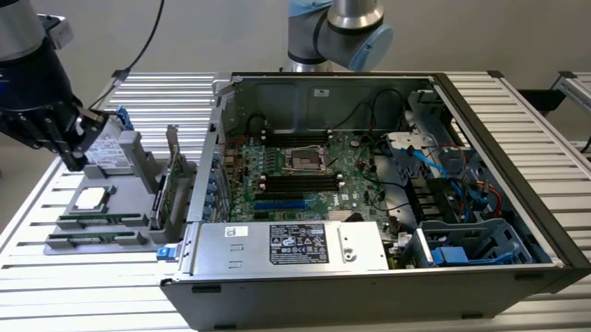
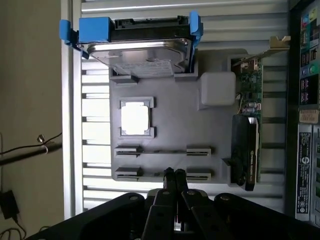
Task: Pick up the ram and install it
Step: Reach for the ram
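Note:
Two ram sticks, thin green boards, stand on edge in the slots of a grey holder on the exterior view's left: one and a nearer one. From the wrist view they are thin lines, one and one. My gripper hangs above the holder's near end, away from the hard drive, over the sticks. Its black fingers are pressed together, shut on nothing, and the gripper lines up over the nearer stick's slot.
The holder also carries a processor and an upright green expansion card. To the right lies the open computer case with the motherboard's black memory slots, its processor socket, and a power supply in front.

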Robot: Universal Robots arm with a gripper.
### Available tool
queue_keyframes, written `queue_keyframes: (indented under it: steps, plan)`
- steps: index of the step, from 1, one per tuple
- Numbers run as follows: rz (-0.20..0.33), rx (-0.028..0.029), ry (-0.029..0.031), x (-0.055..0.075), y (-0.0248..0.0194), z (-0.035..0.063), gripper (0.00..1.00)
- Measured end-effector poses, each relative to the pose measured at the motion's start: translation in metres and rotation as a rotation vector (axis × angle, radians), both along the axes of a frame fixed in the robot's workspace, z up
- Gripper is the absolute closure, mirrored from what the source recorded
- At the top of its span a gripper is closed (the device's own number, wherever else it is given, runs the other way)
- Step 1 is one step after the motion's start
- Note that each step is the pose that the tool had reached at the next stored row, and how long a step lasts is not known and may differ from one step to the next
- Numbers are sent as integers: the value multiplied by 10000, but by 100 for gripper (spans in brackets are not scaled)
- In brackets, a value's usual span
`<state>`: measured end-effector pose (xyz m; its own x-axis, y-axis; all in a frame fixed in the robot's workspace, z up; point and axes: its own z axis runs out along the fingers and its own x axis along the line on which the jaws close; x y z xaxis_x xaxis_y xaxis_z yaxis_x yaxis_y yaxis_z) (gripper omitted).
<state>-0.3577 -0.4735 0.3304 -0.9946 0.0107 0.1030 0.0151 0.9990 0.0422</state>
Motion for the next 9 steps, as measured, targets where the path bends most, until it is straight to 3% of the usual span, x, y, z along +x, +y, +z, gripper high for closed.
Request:
queue_keyframes:
  steps: [9]
  plan:
    - [550,-1,-16,-37,-3,-85,90]
